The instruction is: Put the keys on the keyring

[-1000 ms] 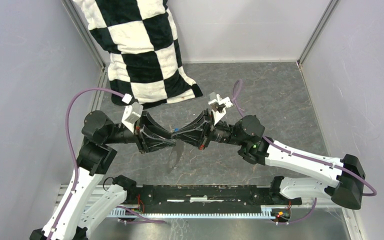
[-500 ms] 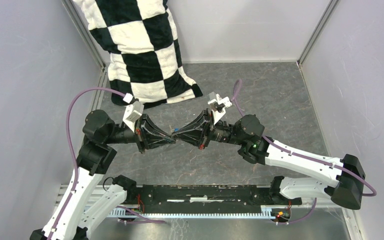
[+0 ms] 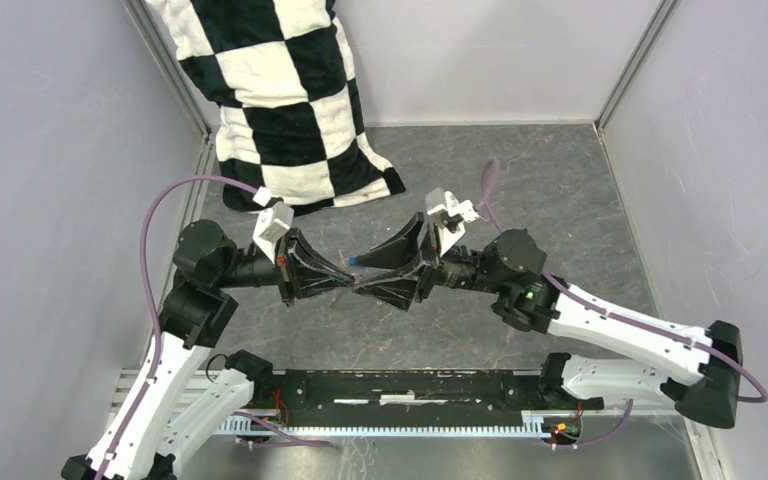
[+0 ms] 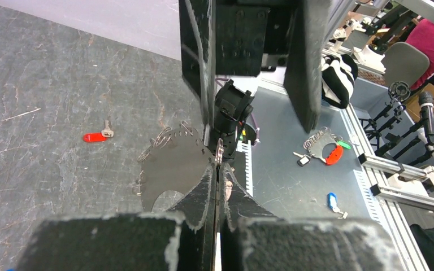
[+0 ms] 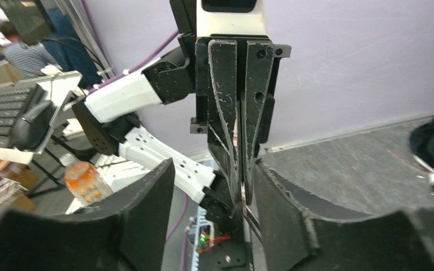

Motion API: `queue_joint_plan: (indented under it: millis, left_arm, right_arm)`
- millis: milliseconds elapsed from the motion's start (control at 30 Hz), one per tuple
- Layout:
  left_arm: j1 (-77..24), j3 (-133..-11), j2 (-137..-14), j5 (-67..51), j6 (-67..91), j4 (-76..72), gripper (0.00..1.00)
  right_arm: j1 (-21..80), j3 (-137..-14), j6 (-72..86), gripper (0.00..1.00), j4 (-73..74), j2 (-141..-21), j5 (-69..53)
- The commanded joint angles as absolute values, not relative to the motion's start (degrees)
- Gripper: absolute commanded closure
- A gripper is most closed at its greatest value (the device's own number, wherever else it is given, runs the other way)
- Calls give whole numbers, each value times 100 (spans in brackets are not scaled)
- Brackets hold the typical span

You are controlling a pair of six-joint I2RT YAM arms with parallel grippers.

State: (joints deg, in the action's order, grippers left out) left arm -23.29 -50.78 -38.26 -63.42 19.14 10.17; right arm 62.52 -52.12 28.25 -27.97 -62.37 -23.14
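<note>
Grey metal keyring (image 4: 219,157) shows broad side on, a flat plate at the tips of the left gripper (image 3: 350,281), whose fingers pinch it above mid-table; right gripper (image 3: 362,275) spreads around those tips; red key (image 4: 95,136) lies on the table (image 3: 560,200); blue key (image 3: 353,261) just beyond; checkered cushion (image 3: 280,110) far-left.

The keyring (image 4: 219,153) is a thin grey metal plate with small rings round its rim, held up off the desk (image 4: 45,84). From the left wrist it shows its broad face, nipped between the pressed-together tips of the left claw (image 4: 218,172). The red-headed key (image 4: 95,136) lies flat on the grey desk with its small metal part beside the head, well apart from the plate. The blue-headed key (image 3: 353,262) (a mere speck from above) sits just beside the claw tips; whether it rests on the desk I cannot tell.
</note>
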Motion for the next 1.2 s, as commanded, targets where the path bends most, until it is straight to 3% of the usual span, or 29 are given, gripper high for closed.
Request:
queue_joint_plan:
  millis: [0,367,500,800,1167]
  left_arm:
    - [-2344,-5076,-3776,-6378,2090,754,98]
    - [-2339,-5519,-3889,-6617,-1032,2128,98]
    - [-2338,-5598,-3940,-6588,-1862,2501,98]
    - [-2343,-5419,-3920,-6521,-2242,2574,98]
    - [-2338,-5405,-3921,-6541,-2122,2580,98]
  right_arm:
    - [6279,-5667,2039,39,-1798,-5628,-2064]
    - [6276,-5749,-83,42,-99,-5443,-2667]
    - [6299,-5735,-806,49,-18,-5556,-2706]
    - [6386,-5589,-1239,57,-477,-5745,-2416]
    - [6639,-5513,-1132,59,-812,-5990,-1780]
